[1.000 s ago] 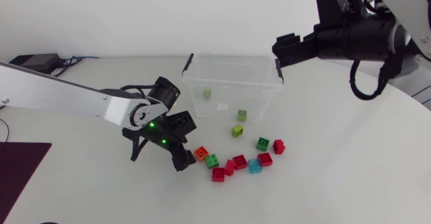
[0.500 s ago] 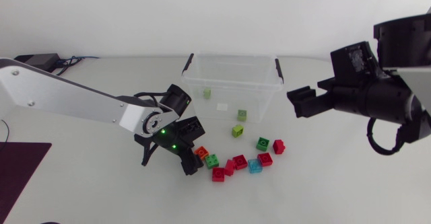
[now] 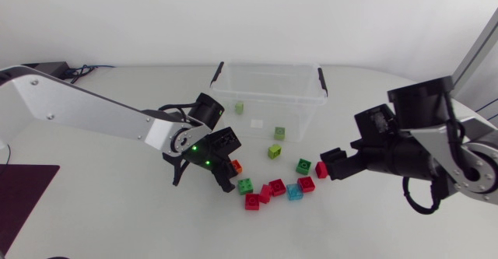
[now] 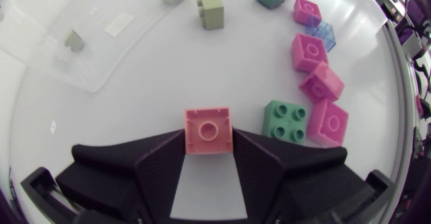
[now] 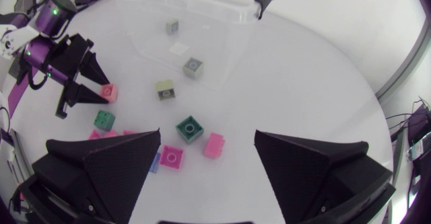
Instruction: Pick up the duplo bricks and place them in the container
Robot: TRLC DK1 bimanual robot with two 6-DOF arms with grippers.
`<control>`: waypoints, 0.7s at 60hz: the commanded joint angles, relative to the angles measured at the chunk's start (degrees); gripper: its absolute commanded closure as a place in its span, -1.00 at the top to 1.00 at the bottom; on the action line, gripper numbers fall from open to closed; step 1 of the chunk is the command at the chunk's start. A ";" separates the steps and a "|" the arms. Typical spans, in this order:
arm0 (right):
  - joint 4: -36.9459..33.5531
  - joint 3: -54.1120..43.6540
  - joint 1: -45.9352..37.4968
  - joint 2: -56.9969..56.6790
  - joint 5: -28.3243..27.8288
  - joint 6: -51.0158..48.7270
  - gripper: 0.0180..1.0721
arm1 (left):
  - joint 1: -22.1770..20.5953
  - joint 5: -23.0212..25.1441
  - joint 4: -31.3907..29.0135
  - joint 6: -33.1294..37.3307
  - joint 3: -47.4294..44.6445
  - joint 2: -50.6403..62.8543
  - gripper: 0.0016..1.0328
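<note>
The left pincer [image 4: 208, 143] has slid forward to clamp the orange brick [image 4: 208, 126], which sits on the worktop [image 3: 373, 220]. A lift looks next. The right pincer [image 5: 207, 135], swung down from above, gapes wide over loose bricks [image 5: 189, 128]. Beyond, the container [image 3: 268, 97] holds two.

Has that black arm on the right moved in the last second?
Yes. The right arm swung from the container's far right corner forward to the rightmost red brick.

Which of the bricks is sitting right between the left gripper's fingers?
The orange brick: it alone sits between the fingertips of the left gripper, touched on both sides; the rest lie apart.
</note>
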 commanded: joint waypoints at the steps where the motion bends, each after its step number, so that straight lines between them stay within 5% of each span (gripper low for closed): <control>1: 1.27 -1.15 0.53 4.52 -0.12 1.47 0.91 | -0.66 0.58 1.02 -0.14 -1.96 -0.93 -0.40; 27: 8.66 3.34 -0.44 24.03 2.96 1.99 0.60 | 3.20 0.75 -1.53 0.65 -5.48 -21.05 -0.41; 42: 12.26 4.57 -0.79 30.45 4.89 2.08 0.11 | 5.58 0.84 2.17 -1.46 -3.37 -27.56 -0.41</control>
